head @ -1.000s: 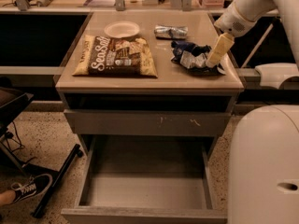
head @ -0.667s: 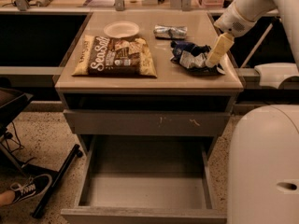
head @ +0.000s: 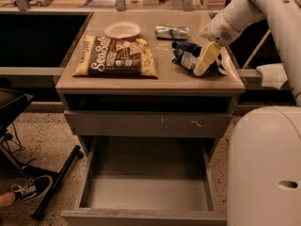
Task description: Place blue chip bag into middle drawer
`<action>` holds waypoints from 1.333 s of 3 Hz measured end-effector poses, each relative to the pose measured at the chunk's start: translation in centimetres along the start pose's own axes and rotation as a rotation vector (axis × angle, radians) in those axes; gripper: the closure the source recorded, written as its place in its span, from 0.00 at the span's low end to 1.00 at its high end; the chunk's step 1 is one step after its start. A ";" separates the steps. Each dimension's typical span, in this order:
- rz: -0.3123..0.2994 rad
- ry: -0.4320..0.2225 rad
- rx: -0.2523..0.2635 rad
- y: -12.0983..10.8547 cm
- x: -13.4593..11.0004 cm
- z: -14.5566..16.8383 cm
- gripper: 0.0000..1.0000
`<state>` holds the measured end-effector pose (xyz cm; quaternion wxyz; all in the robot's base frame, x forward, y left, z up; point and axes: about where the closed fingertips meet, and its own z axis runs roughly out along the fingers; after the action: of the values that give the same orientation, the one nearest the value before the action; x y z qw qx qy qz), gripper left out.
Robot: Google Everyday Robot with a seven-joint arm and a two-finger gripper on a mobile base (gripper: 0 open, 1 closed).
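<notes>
The robot's white rounded base (head: 263, 168) stands at the right of the grey metal cabinet, and its pale arm (head: 235, 18) reaches in from the upper right, further left and lower than it did a second ago. Nothing else in the scene has shifted in that time. The yellowish gripper (head: 207, 58) remains low over the right side of the tan countertop (head: 164, 79), pressed against the bag it came for. It has not yet clamped on that bag. The pick-up is still in hand and the carry has not begun.

Below, the wide, deep grey metal middle drawer (head: 146, 192) is pulled out, its flat floor bare. Above it, the grey drawer front with pale scratch marks (head: 148, 125) is closed.

On the countertop, the large brown-and-yellow "Sea Salt" bag (head: 117, 55) lies flat at the left. The small crumpled dark-blue foil chip bag (head: 186, 55) sits well right of it, near the right edge and partly under the gripper. It is bunched and creased, with silver-white patches. It looks light and slippery, likely to deform when squeezed. Behind it are a small round white plate (head: 122, 29) and a small silver foil packet (head: 171, 32).
</notes>
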<state>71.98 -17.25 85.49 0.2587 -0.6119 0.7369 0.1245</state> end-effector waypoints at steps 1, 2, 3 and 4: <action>-0.001 -0.003 -0.003 0.0 -0.1 0.1 0.10; -0.001 -0.003 -0.003 0.0 -0.1 0.1 0.29; 0.000 -0.003 -0.002 0.0 -0.1 0.1 0.53; 0.014 0.016 0.027 0.1 0.2 -1.3 0.76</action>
<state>71.54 -18.05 86.42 0.2601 -0.6043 0.7448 0.1116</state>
